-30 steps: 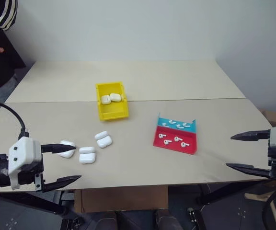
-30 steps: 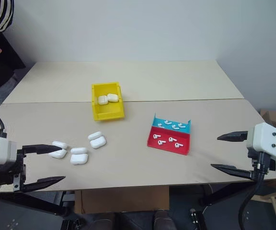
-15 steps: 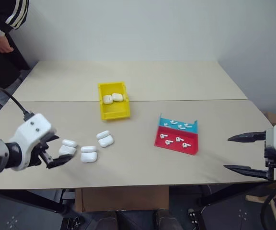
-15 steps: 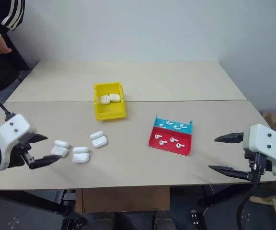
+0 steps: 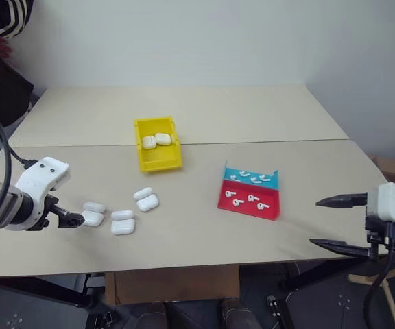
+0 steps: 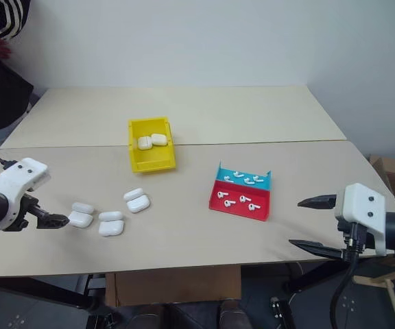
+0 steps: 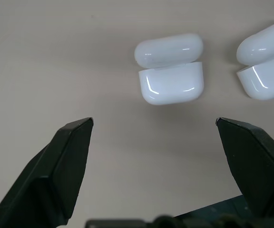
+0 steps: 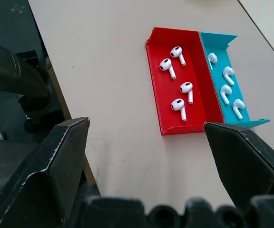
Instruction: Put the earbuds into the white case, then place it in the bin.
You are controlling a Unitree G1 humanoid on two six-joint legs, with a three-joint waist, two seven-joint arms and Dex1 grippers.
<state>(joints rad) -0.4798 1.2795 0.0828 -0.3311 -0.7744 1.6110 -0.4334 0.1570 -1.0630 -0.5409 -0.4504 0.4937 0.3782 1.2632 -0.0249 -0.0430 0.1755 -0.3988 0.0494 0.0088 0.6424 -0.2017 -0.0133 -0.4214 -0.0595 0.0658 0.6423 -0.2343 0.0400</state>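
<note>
Just beyond the spread left gripper (image 7: 153, 124): the white case (image 7: 170, 68), untouched.

Glossy white plastic case (image 7: 170, 69); matt beige table (image 5: 204, 116); smooth yellow plastic bin (image 5: 158, 156).

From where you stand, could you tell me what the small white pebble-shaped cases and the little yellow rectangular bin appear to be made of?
The small white pebble-shaped cases look like hard glossy plastic: bright highlights streak their rounded shells, and a seam separates lid from base. The little yellow rectangular bin looks like moulded plastic with a duller sheen: thin even walls, uniform colour. Neither can be confirmed by sight alone.
</note>
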